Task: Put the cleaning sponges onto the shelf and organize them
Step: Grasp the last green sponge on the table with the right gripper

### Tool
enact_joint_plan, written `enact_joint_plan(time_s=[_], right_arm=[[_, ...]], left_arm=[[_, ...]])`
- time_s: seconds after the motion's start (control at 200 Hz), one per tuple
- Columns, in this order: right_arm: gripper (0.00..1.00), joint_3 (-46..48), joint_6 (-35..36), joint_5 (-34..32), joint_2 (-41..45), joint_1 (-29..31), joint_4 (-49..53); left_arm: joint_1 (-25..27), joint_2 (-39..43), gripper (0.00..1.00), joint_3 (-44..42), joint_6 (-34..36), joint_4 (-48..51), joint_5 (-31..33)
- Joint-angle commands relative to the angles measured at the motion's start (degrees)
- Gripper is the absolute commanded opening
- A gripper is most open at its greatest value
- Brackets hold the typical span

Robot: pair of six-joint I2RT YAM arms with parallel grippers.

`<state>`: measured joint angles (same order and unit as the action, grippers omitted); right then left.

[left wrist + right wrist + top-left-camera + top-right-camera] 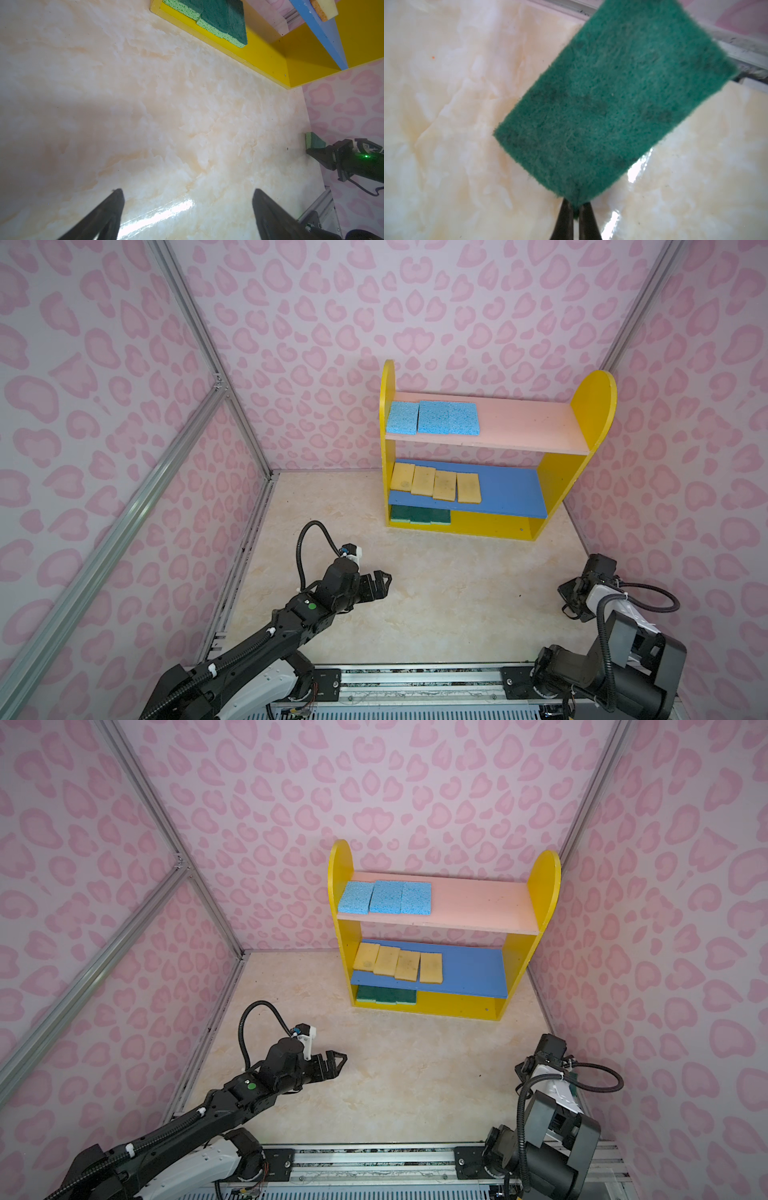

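One dark green scouring sponge (612, 104), corner pinched between right gripper (576, 206) jaws; left gripper (188, 191) spread wide, empty; marbled tabletop (436, 605), pink-patterned walls (291, 323).

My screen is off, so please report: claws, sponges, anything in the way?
Left claw open, empty. Right claw shut on green sponge, at its corner. Ten sponges on shelf. Nothing seen in the way.

base sponges (419, 515): partly hidden under blue board (507, 493) | count unclear
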<state>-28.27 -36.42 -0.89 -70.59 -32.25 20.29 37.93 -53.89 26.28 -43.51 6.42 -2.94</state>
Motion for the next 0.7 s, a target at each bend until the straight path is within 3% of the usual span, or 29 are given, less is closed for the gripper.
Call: enact_joint_plan(time_s=[0.0, 0.26, 0.525, 0.695], right_arm=[[0.0, 0.32, 1.2, 2.23, 0.57, 0.13, 1.47], [0.0, 0.67, 1.72, 5.08, 4.98, 3.83, 3.5], [0.0, 2.17, -0.41, 8.56, 13.46, 17.07, 5.94], [0.0, 3.35, -2.62, 9.29, 19.48, 30.36, 7.06]], left_arm=[[-0.03, -0.38, 0.97, 1.11, 0.37, -0.36, 0.61], [0.04, -1.56, 0.97, 2.5, 0.95, -0.35, 0.58], [-0.61, -2.94, 0.97, 4.65, 1.07, 0.32, -1.26], [-2.87, -2.63, 0.97, 4.78, 0.35, -0.01, -3.65]])
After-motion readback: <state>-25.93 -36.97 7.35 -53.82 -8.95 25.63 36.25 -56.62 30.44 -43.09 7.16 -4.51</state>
